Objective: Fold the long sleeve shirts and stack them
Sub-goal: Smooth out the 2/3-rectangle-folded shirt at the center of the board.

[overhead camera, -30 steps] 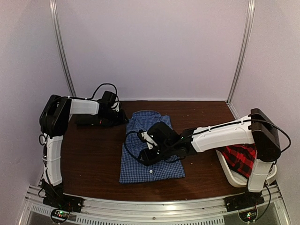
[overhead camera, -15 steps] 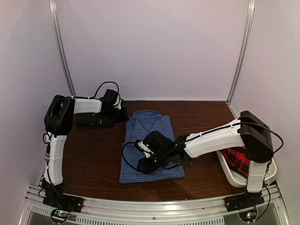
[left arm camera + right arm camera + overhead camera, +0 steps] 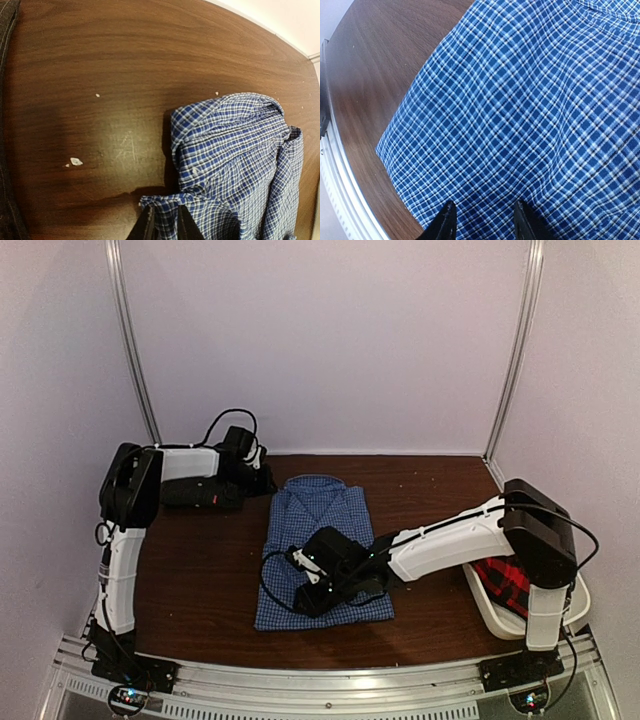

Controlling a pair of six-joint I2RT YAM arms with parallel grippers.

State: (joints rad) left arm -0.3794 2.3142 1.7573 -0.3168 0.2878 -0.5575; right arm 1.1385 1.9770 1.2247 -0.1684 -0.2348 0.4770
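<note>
Looking down, we see the blue gingham shirt (image 3: 322, 540) folded in the middle of the surface (image 3: 200, 570). Our left fingers (image 3: 148, 227) stand slightly apart at its far-left corner. Our right fingers (image 3: 445, 225) hover spread over its near hem. The red plaid shirt (image 3: 503, 582) lies in the tub (image 3: 487, 612).

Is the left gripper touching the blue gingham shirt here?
Touching. In the left wrist view, the edge of the blue gingham shirt sits between the parted fingers of the left gripper.
</note>
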